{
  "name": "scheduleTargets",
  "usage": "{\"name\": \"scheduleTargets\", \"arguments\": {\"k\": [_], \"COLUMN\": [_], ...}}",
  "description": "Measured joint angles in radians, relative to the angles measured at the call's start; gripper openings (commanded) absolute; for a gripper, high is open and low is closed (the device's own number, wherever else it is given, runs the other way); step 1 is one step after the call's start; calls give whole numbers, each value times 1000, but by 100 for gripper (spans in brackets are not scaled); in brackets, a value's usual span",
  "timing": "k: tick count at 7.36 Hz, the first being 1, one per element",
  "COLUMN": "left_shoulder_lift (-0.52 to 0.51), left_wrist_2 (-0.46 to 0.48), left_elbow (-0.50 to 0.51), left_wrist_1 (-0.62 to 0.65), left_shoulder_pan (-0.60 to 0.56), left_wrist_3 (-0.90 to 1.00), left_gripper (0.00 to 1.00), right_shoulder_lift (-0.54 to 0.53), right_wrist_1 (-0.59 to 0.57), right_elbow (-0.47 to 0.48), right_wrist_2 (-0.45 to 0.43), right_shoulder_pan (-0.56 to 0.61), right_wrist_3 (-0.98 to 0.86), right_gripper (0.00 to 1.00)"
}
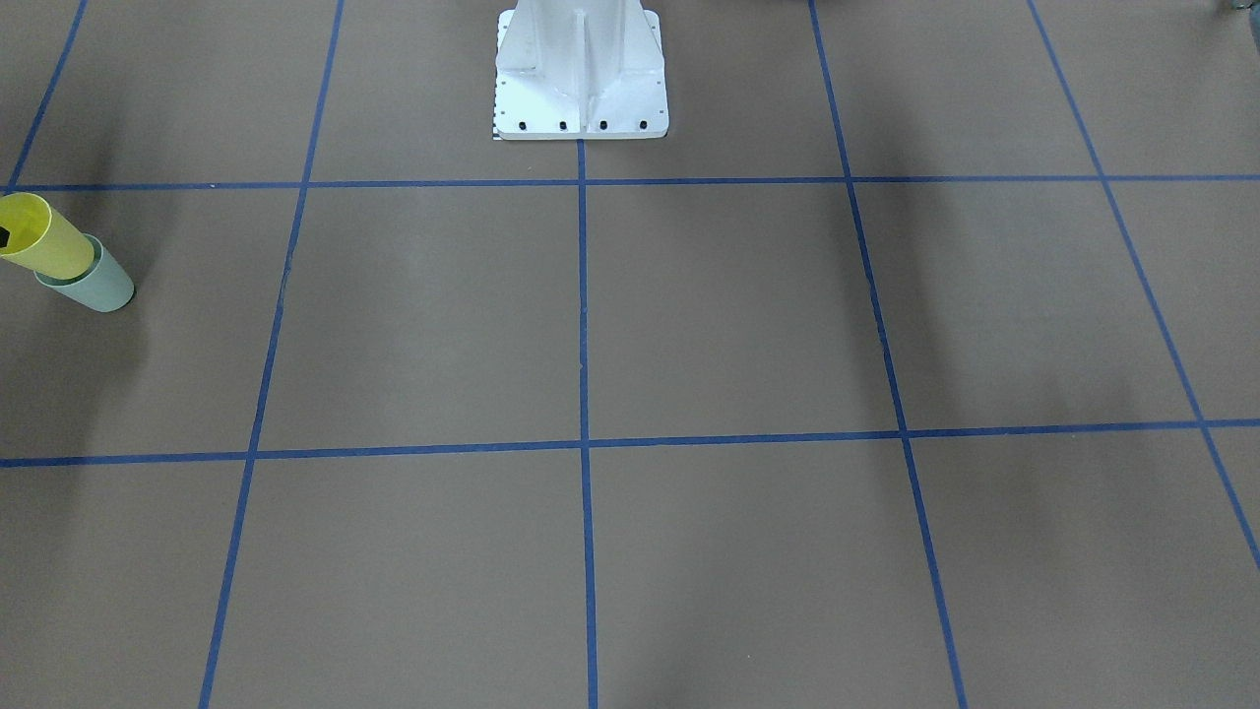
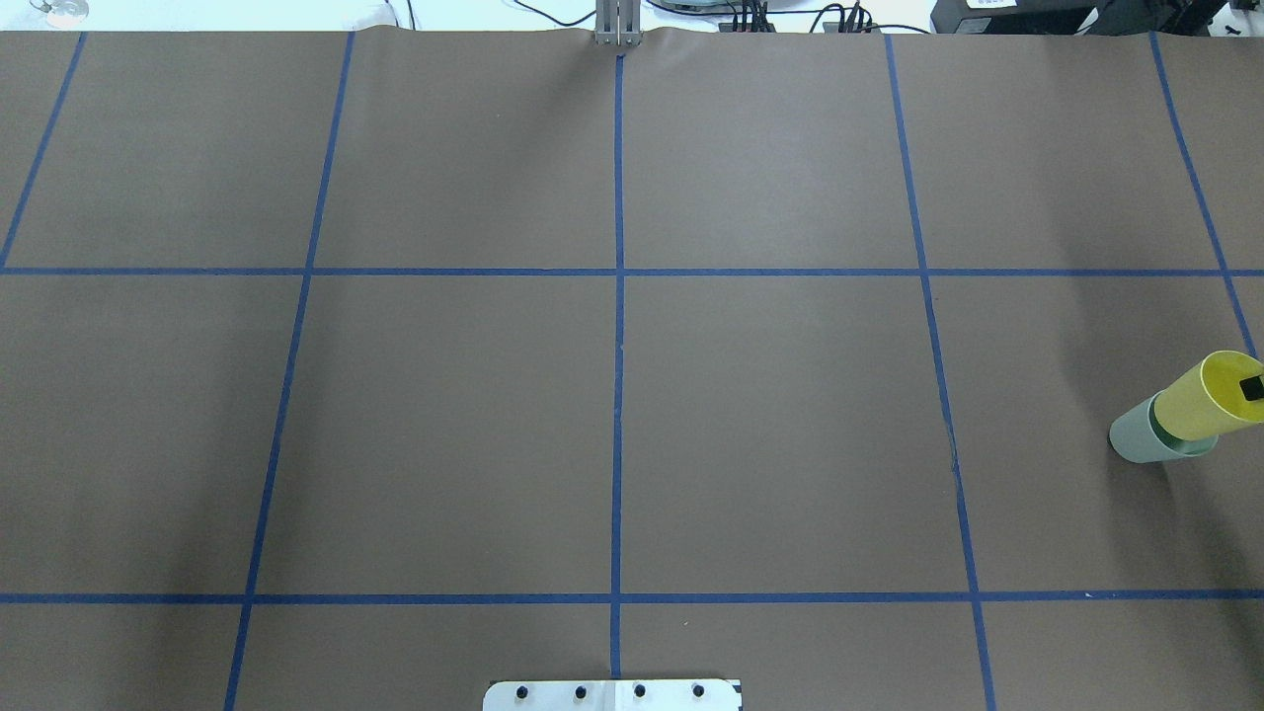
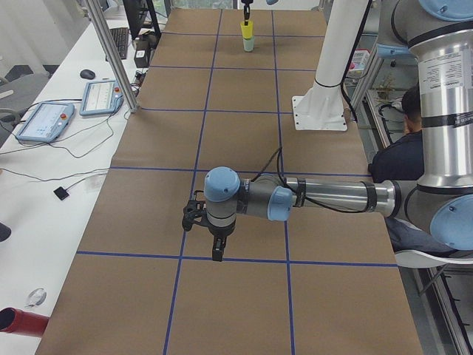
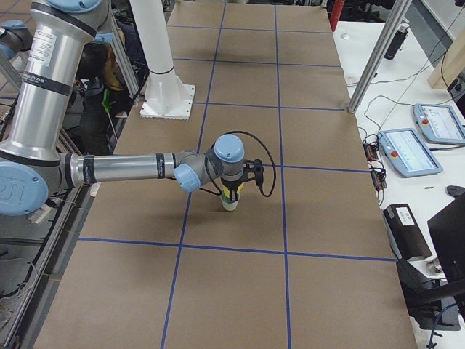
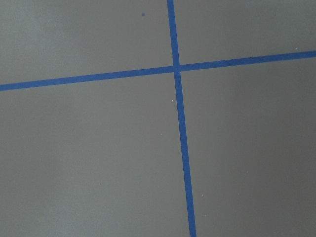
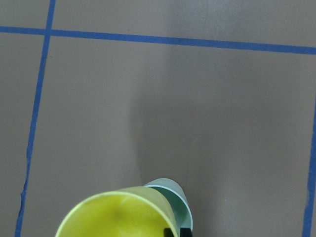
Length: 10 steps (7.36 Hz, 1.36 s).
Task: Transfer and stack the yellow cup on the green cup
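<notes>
The yellow cup point(image 2: 1197, 403) is held with only its bottom in the green cup's mouth at the table's right end. Both also show in the front-facing view, yellow point(image 1: 47, 244) in green point(image 1: 100, 286), and in the right wrist view, yellow point(image 6: 116, 217) in green point(image 6: 178, 200). My right gripper point(image 4: 232, 190) is down over the stack. One black finger point(image 2: 1252, 387) is inside the yellow cup, the other point(image 6: 175, 232) is against its outer wall, so it is shut on the cup's wall. My left gripper point(image 3: 215, 248) hangs over bare table at the far left end; I cannot tell whether it is open.
The white robot pedestal point(image 1: 581, 79) stands at the middle of the robot's side. Blue tape lines grid the brown table point(image 2: 770, 415). Tablets point(image 3: 44, 122) and cables lie on the side bench. A person point(image 3: 399, 151) sits behind the robot.
</notes>
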Motion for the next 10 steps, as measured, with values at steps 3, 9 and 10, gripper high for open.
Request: {"name": "scheduleTargets", "arguments": {"k": [3,9,10], "left_shoulder_lift": [-2,-2,-2], "left_wrist_2": [0,0,1], "left_elbow": [-1,-2,-1], "left_wrist_1": [0,0,0], "left_shoulder_pan": [0,1,1], "left_wrist_3": [0,0,0], "left_gripper": [100,100,100], "right_shoulder_lift": [-8,9,13], "right_wrist_1": [8,-4,-25], "right_elbow": [-5,-14,-19], "right_wrist_2": [-12,-52,-65], "right_shoulder_pan": [-6,-2,12], "right_wrist_3": [2,-6,-17], "right_gripper": [99,100,100]}}
